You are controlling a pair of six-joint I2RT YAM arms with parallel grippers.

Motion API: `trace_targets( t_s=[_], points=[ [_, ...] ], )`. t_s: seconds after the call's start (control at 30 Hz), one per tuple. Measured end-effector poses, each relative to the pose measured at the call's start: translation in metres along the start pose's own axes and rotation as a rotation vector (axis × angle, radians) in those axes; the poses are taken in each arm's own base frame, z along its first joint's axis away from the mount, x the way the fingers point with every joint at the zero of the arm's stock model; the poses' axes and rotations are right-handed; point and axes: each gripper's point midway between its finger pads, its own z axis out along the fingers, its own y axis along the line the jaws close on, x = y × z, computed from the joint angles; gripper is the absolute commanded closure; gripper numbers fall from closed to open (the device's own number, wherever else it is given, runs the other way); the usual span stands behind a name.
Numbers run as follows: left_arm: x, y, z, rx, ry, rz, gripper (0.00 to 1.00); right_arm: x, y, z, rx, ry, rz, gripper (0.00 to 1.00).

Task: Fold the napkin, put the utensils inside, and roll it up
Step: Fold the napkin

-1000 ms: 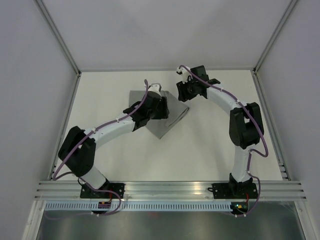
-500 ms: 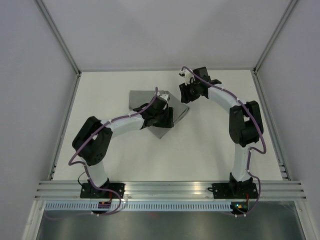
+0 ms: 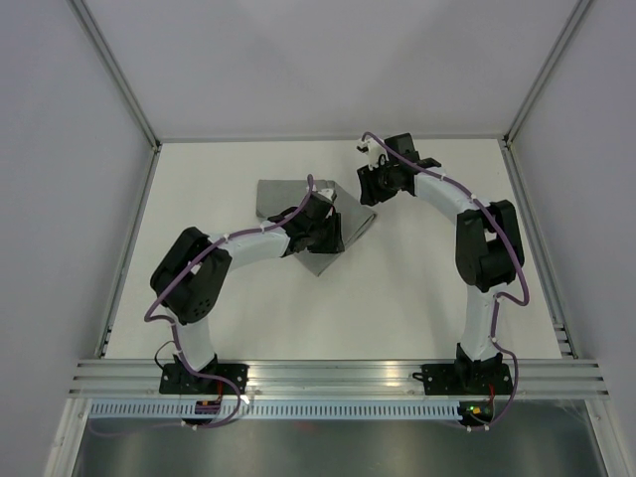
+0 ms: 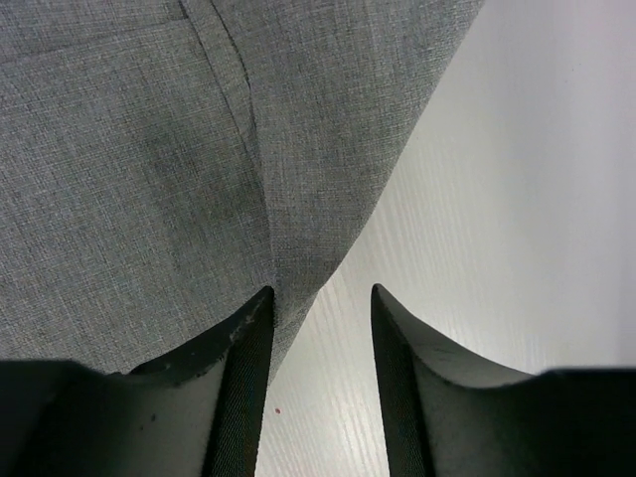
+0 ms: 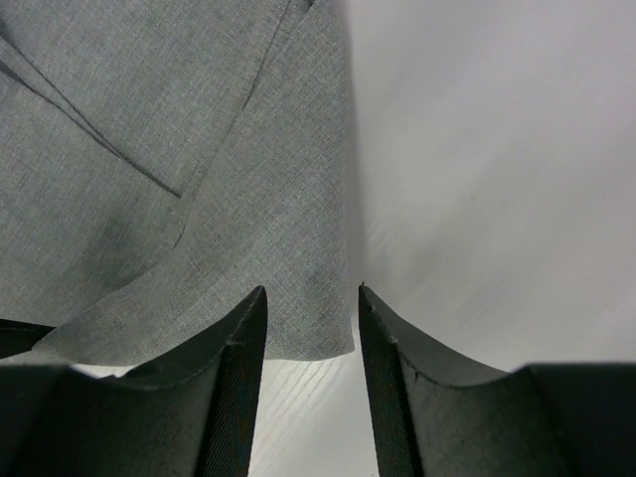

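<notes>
Top external: napkin (image 3: 274, 196) lies partly folded on the bench (image 3: 427, 298), just 11 o'clock of centre. One corner points to 6 o'clock. Long axis looks 10-to-4, but the left arm hides the middle. Left gripper (image 4: 320, 298) and right gripper (image 5: 311, 293) are half-open and empty, each over a cloth edge. We'd pinch both edges, lift low, carry evenly.

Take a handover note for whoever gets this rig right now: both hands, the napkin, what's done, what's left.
Left hand: open, low at the near edge of the napkin, gripping nothing.
Right hand: open, low at the napkin's far right corner, gripping nothing.
Napkin: on the table, partly folded, layers overlapping.
Done: fold started.
Left: finish the fold, add utensils (none in view), roll up.
</notes>
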Motion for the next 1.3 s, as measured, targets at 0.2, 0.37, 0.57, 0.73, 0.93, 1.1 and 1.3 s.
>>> trace_targets(
  t_s=[0.2, 0.37, 0.57, 0.73, 0.93, 1.1, 1.3],
  points=[
    [0.000, 0.002, 0.006, -0.007, -0.004, -0.033, 0.76, 0.004, -0.004, 0.000, 0.003, 0.006, 0.009, 0.53],
    [-0.001, 0.003, 0.007, -0.014, -0.013, -0.044, 0.97, 0.008, -0.006, 0.000, 0.001, 0.012, 0.015, 0.55],
    [-0.004, 0.014, 0.005, -0.066, -0.039, -0.044, 0.98, 0.012, -0.007, 0.000, -0.003, 0.020, 0.018, 0.55],
    [-0.017, 0.014, -0.008, -0.087, -0.085, -0.043, 0.98, 0.016, -0.005, 0.000, -0.015, 0.031, 0.021, 0.56],
    [-0.022, 0.014, -0.013, -0.093, -0.107, -0.043, 0.98, 0.028, -0.001, -0.002, -0.027, 0.054, 0.025, 0.56],
    [-0.016, 0.018, -0.012, -0.104, -0.095, -0.043, 0.98, 0.038, 0.003, -0.012, -0.045, 0.066, 0.040, 0.59],
    [-0.008, 0.024, -0.011, -0.117, -0.078, -0.042, 0.98, 0.051, 0.003, -0.029, -0.060, 0.059, 0.077, 0.68]
  ],
)
